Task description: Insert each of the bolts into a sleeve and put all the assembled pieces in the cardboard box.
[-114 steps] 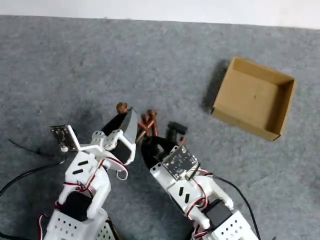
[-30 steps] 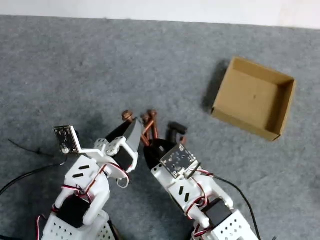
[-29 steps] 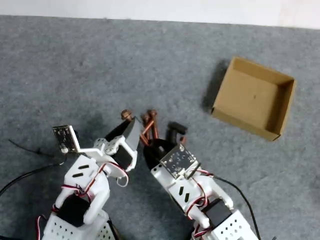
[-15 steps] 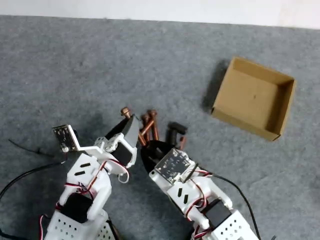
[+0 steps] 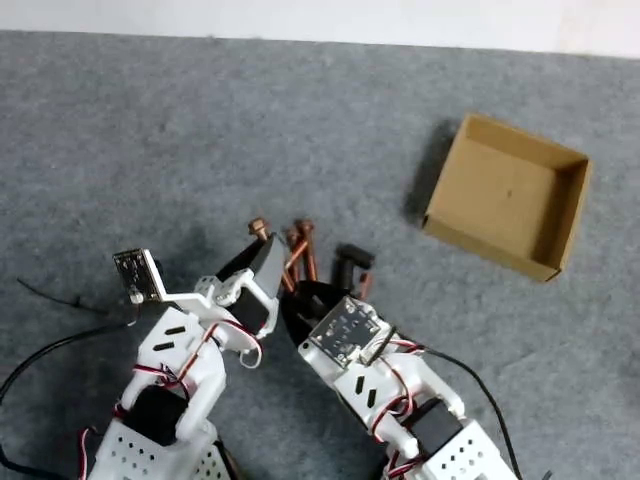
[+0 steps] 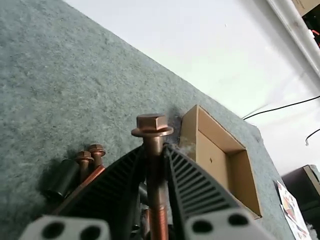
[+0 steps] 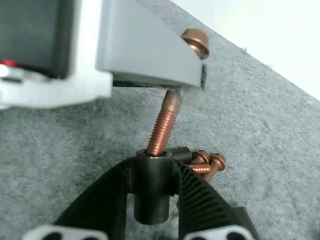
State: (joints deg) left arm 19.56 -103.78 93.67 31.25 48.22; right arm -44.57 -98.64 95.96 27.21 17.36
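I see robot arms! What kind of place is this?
Probably a robotics workbench: white left arm and right arm on a grey carpeted table, with copper-coloured metal bolts and a brown cardboard box.

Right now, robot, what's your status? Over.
Left tool shut on copper-coloured hex bolt. Right tool shut on black cylindrical sleeve. Bolt tip at sleeve mouth. Nothing blocking.

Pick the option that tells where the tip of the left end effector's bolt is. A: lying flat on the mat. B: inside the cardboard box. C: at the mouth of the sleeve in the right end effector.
C: in the right wrist view the bolt has its threaded tip at the opening of the sleeve.
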